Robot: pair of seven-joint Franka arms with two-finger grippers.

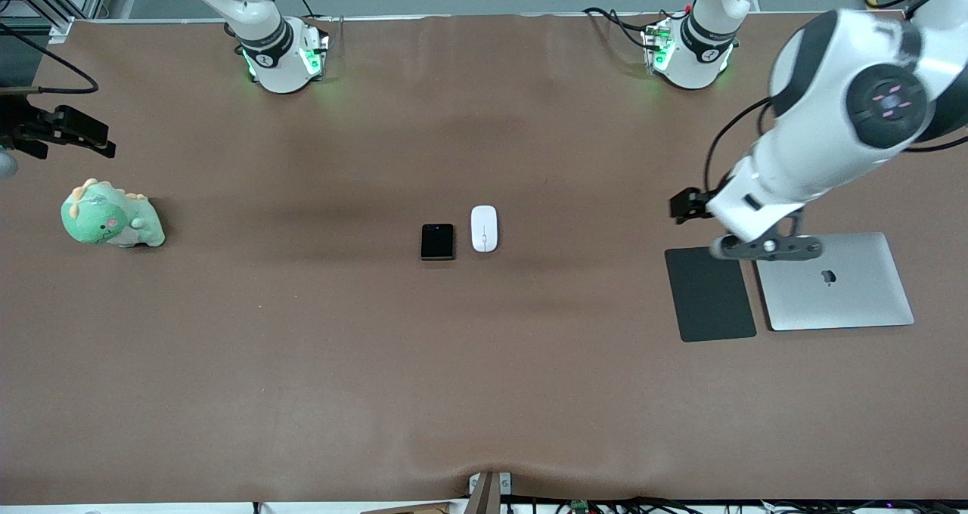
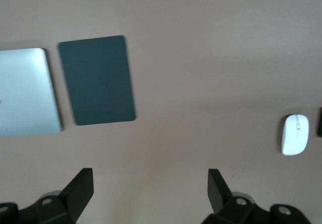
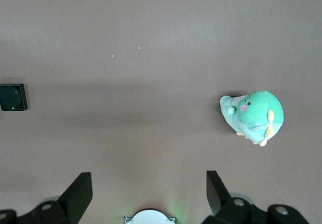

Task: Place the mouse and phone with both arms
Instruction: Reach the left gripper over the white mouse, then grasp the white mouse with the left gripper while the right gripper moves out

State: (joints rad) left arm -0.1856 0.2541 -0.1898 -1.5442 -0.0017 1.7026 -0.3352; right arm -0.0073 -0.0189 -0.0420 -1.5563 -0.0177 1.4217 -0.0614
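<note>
The white mouse [image 1: 484, 228] lies at the table's middle, and the black phone [image 1: 437, 241] lies beside it, toward the right arm's end. My left gripper [image 1: 767, 247] hangs open and empty in the air over the edge of the dark pad and the laptop. Its wrist view shows open fingers [image 2: 80, 189], the mouse [image 2: 295, 134] far off and a sliver of the phone [image 2: 320, 122]. My right gripper [image 1: 72, 132] is open and empty in the air near the plush, at the right arm's end. Its wrist view shows the phone [image 3: 12, 97] far off.
A dark-grey pad [image 1: 709, 293] and a closed silver laptop [image 1: 836, 281] lie side by side at the left arm's end. A green plush dinosaur [image 1: 112, 215] sits at the right arm's end. Brown table [image 1: 302, 348] surrounds the mouse and phone.
</note>
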